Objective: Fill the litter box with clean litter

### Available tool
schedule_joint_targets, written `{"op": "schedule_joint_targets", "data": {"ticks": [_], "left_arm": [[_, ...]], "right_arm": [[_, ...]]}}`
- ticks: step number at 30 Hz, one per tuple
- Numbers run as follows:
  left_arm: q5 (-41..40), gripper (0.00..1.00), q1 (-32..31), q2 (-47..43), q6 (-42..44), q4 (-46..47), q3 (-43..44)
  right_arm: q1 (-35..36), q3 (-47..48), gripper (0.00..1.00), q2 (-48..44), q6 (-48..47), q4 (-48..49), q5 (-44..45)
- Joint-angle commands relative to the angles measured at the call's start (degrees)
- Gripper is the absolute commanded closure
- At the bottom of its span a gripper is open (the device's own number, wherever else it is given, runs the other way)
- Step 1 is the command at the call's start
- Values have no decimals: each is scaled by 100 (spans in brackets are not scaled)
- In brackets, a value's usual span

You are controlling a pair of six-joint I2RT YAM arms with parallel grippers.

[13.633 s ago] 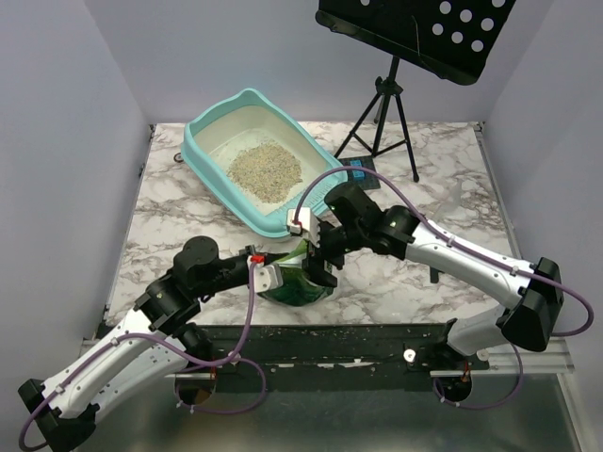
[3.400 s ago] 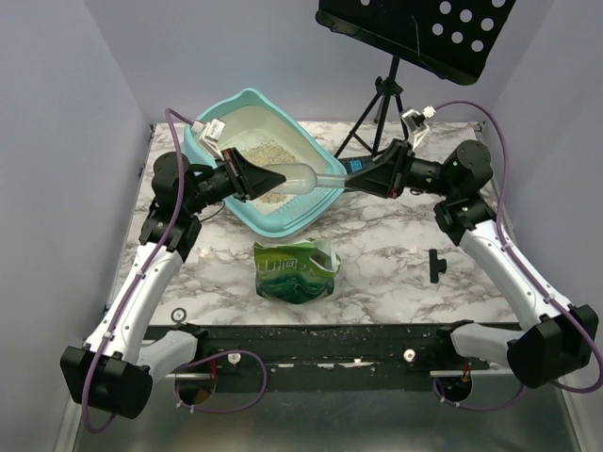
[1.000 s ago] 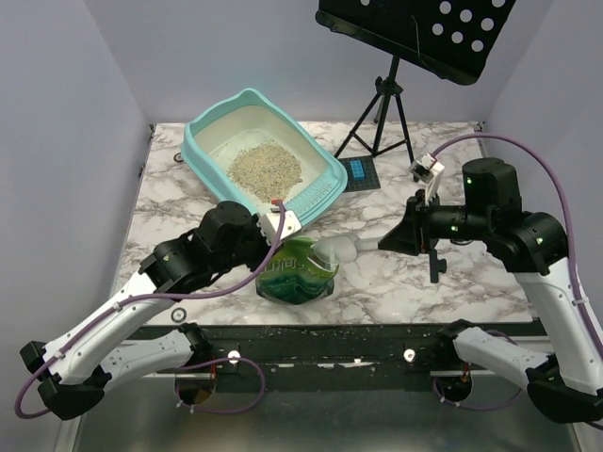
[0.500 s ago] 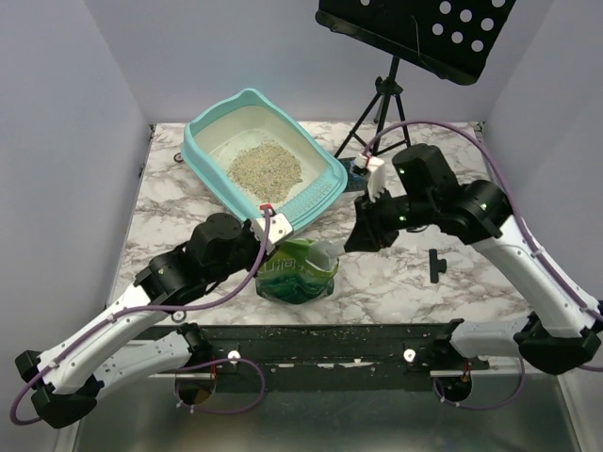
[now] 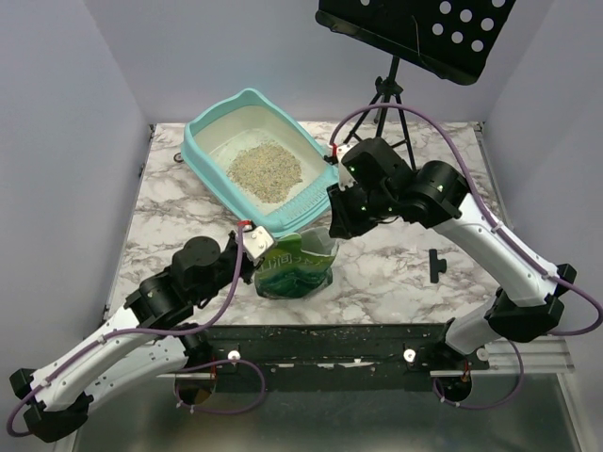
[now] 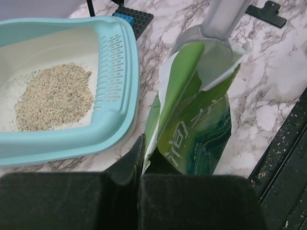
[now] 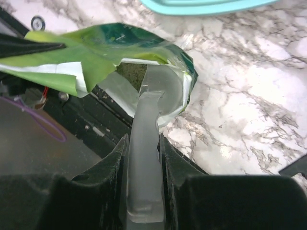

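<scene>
Top external view: the marble table (image 5: 170,207) carries the light-teal litter box (image 5: 306,196) at its far left, with the slotted front edge facing the arms. A green foil bag (image 5: 294,268) stands upright just in front of that edge, close to it; contact cannot be confirmed. The clean litter (image 5: 265,169) lies as a loose beige-grey pile near the middle of the cream-white floor of the box, and much of that floor is bare, so filling is judged incomplete. A translucent plastic scoop (image 7: 144,158) points down into the open mouth of the bag, bowl first. The right gripper (image 5: 337,221) clamps the scoop handle between its two fingers. The left gripper (image 6: 140,160) has its fingers pressed together on the near edge of the bag mouth, holding it open. Hazards from this position:

- If the pinch on the thin foil slips, the mouth is likely to fold over the scoop bowl.
- If the scoop pushes sideways against the bag wall, the bag may tip or tear and shed pellets onto the table.
- A tilted bowl on the carry to the box would spill litter short of the rim.
</scene>
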Motion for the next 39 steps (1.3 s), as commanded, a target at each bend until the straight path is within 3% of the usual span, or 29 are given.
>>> {"op": "schedule_joint_targets", "data": {"ticks": [1, 4, 13, 25, 32, 39], "left_arm": [[-51, 100, -33, -448, -76, 629, -48], [-96, 100, -24, -475, -32, 611, -65], [212, 100, -42, -536, -58, 813, -197], [116, 100, -393, -598, 143, 603, -285], [-411, 100, -683, -641, 381, 453, -338], [-1622, 100, -929, -589, 767, 225, -426]], "right_arm": [[-105, 162, 99, 27, 169, -776, 2017], [-105, 136, 99, -8, 160, -846, 2080], [-105, 496, 99, 378, -428, -855, 604], [-473, -592, 99, 906, -402, -4, -810], [-983, -2278, 99, 538, -34, 1603, -2498], [-1177, -4573, 99, -130, 1108, 4186, -3956]]}}
